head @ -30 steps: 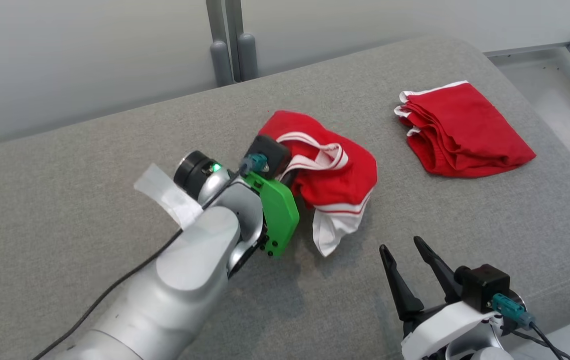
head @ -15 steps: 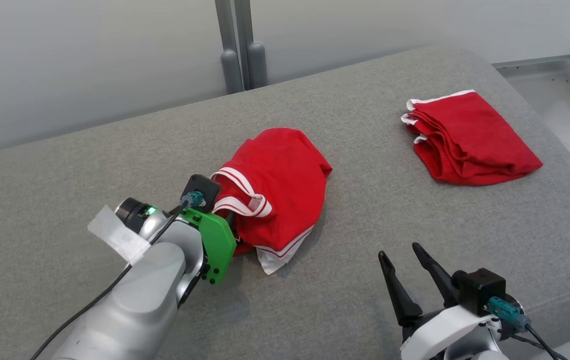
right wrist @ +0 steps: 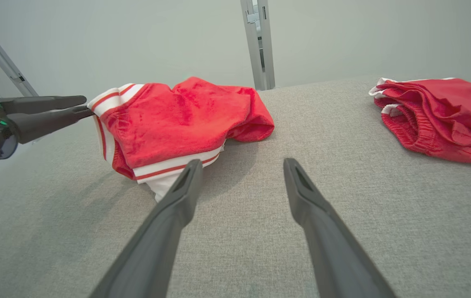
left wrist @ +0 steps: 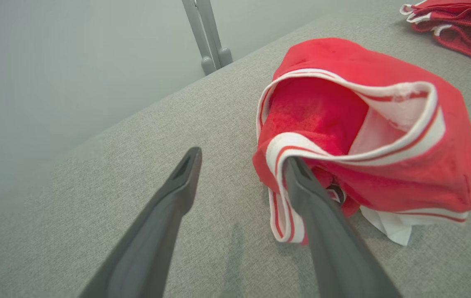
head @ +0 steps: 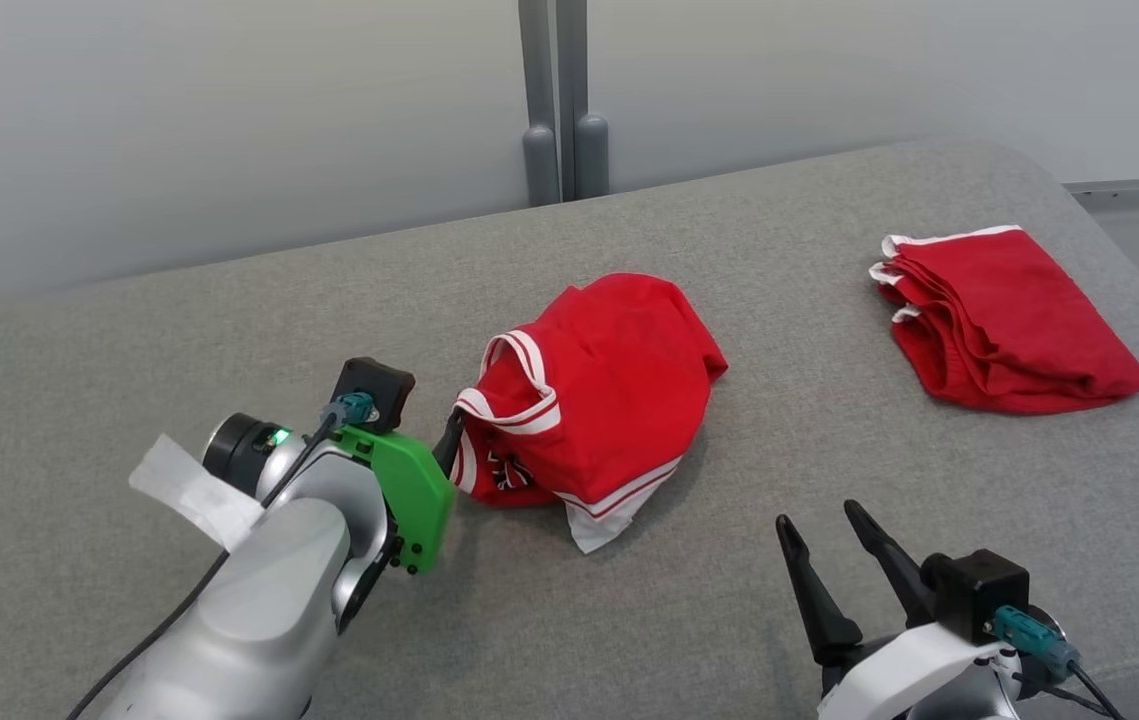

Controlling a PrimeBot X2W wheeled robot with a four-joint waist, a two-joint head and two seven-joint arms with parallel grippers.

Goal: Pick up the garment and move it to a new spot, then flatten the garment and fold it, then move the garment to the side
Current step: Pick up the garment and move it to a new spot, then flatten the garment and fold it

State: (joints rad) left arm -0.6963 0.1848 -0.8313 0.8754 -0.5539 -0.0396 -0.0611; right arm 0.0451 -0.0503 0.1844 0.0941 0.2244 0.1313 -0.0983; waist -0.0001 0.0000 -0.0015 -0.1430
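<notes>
Head view, as I read it from the remote station. The grey woven cushion surface (head: 229, 330) spans the field, with a pale wall behind it. My robot's silver left forearm (head: 269, 600) enters from 7 o'clock and reaches toward the centre. The task item, a crumpled red garment with white-and-red striped trim (head: 609, 380), lies in a loose heap at mid-field, its white hem corner pointing to 6 o'clock. A second red garment, folded into a neat stack with white edging (head: 1009, 320), rests well apart at 2 o'clock from the heap. A grey upright post (head: 557, 100) stands behind the cushion at 12 o'clock. The right gripper (head: 819, 515) sits at 5 o'clock from the heap, above bare cushion, its two dark fingers spread and touching no cloth. The left gripper (left wrist: 241, 161) meets the heap from its 9 o'clock side; in the left wrist view its fingers stand wide apart, one over bare cushion, the other with its tip under the striped band, so nothing is clamped. A green plate (head: 409, 490) is bolted to the left wrist.
</notes>
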